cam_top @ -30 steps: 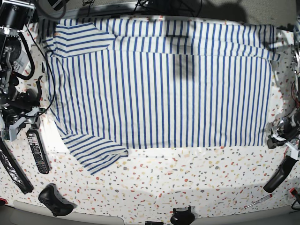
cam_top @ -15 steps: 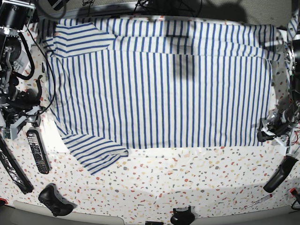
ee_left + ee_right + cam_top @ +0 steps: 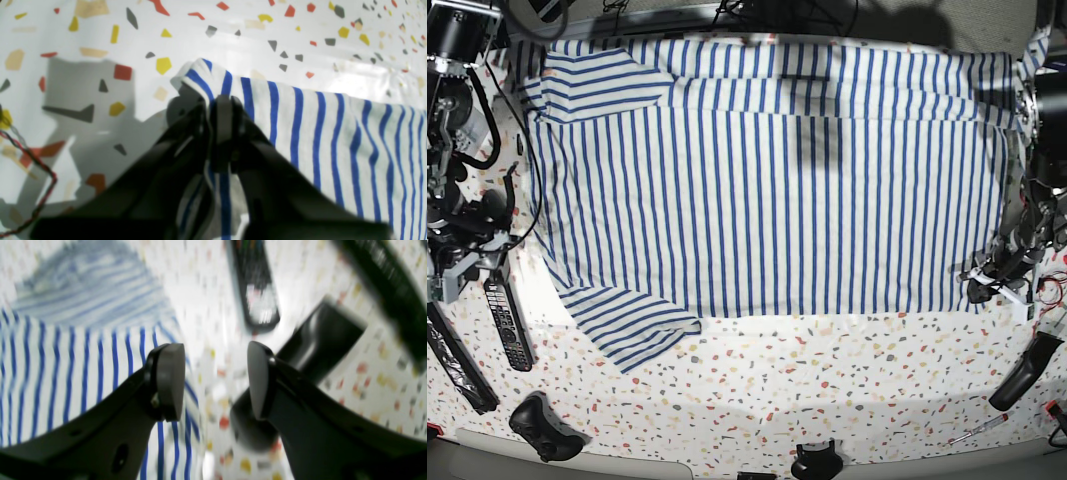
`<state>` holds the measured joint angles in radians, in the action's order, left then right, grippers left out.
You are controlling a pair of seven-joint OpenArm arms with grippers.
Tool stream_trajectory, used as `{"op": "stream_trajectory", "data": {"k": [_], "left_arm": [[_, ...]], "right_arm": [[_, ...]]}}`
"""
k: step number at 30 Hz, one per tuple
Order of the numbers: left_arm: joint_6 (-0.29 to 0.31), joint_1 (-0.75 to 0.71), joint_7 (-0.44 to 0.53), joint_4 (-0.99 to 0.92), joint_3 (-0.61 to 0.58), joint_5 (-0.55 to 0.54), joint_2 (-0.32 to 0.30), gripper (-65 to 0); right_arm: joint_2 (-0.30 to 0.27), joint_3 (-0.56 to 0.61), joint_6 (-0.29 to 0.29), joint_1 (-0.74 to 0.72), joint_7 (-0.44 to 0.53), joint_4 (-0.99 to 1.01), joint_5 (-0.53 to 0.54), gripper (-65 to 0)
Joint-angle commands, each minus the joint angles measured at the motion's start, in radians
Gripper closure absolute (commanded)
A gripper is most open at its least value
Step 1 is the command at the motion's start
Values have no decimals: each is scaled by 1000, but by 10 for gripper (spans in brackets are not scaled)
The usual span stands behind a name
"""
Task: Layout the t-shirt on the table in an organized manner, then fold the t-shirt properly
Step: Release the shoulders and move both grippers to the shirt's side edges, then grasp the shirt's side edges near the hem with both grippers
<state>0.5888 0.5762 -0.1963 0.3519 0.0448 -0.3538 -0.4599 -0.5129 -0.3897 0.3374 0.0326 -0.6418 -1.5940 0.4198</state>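
Note:
The t-shirt point(image 3: 767, 170), white with blue stripes, lies spread flat across the table point(image 3: 827, 380), one sleeve sticking out at the near left point(image 3: 632, 325). My left gripper point(image 3: 987, 285) sits at the shirt's near right corner. In the left wrist view this gripper point(image 3: 217, 110) is shut on that corner of the t-shirt point(image 3: 333, 140), with striped cloth bunched between the jaws. My right gripper point(image 3: 467, 265) is beside the shirt's left edge. In the right wrist view it point(image 3: 216, 380) stands open with nothing between its fingers point(image 3: 170, 380), over the shirt's border point(image 3: 83, 373).
A remote control point(image 3: 507, 320) and a long black bar point(image 3: 457, 365) lie near the right gripper. A game controller point(image 3: 545, 428) sits at the front left. A black handle point(image 3: 1024, 372) and a screwdriver point(image 3: 977, 430) lie at the front right. A red-black wire point(image 3: 30, 156) trails beside the left gripper.
My left gripper has come in from the right edge to the shirt's near right corner and closed on it. The right arm has barely moved.

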Motion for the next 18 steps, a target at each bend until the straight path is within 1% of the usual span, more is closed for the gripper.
{"op": "stream_trajectory", "data": {"k": [1, 3, 5, 6, 9, 11, 13, 14, 16, 18], "left_arm": [[10, 23, 2, 11, -1, 6, -12, 0], [10, 22, 15, 11, -1, 6, -11, 0], [10, 23, 14, 11, -1, 6, -11, 0], [10, 23, 15, 11, -1, 6, -11, 0], [10, 23, 14, 11, -1, 6, -11, 0], [10, 23, 14, 11, -1, 6, -11, 0], [10, 23, 7, 11, -1, 11, -11, 0], [10, 23, 6, 11, -1, 18, -11, 0], [10, 23, 7, 11, -1, 32, -11, 0], [10, 23, 6, 11, -1, 40, -11, 0]], "right_arm": [[-22, -10, 2, -19, 45, -16, 9, -291], [-22, -10, 4, -29, 50, -16, 8, -291], [-22, -9, 4, -50, 48, -12, -19, -291], [-23, -8, 4, -69, 47, -2, -30, -291], [-36, 26, 4, -159, 35, 84, -15, -291], [-50, 85, 4, -249, 6, 188, -16, -291], [-63, 169, 12, -352, -32, 319, -21, -291], [-66, 215, 34, -410, -55, 389, -26, -291], [-63, 299, 78, -526, -131, 526, -21, -291], [-52, 374, 102, -627, -195, 647, -12, -291]]}}
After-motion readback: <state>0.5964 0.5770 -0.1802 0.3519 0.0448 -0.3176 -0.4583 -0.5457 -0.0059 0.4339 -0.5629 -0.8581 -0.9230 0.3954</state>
